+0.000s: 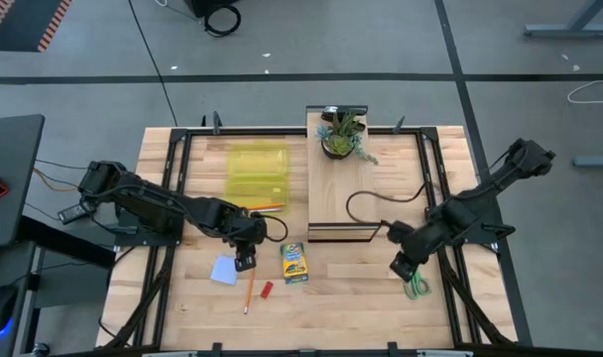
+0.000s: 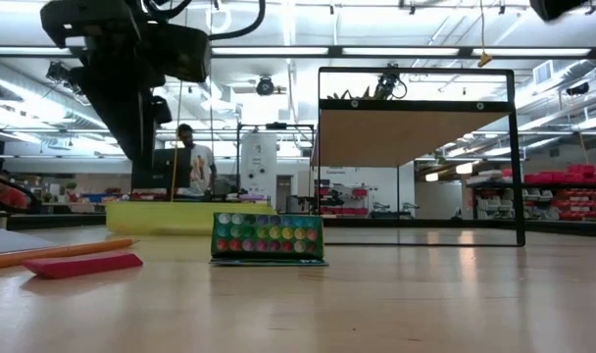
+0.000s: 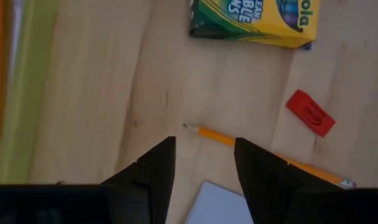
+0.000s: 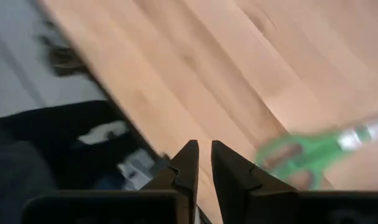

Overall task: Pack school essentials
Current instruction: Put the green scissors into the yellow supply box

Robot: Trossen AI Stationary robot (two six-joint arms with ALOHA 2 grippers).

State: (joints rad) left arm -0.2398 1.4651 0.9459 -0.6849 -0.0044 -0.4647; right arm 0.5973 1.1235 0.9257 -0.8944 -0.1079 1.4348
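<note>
My left gripper (image 1: 245, 260) hangs open over the table's middle left, fingers pointing down, with nothing between them (image 3: 203, 158). Just beside it lie a pale blue notepad (image 1: 223, 270), an orange pencil (image 3: 239, 140), a small red piece (image 3: 309, 112) and the green-and-yellow crayon box (image 1: 294, 263). A second orange pencil (image 1: 267, 207) lies by the yellow-green container (image 1: 258, 174). My right gripper (image 1: 403, 266) hovers near the table's right edge, its fingers (image 4: 203, 158) almost together and empty. Green-handled scissors (image 1: 416, 288) lie flat on the table just on its near side.
A light wooden board with a black edge (image 1: 346, 188) stands at the far middle, with a potted plant (image 1: 341, 134) on its far end. A black cable (image 1: 366, 198) curls over it. Bare wood lies along the near edge (image 1: 361, 317).
</note>
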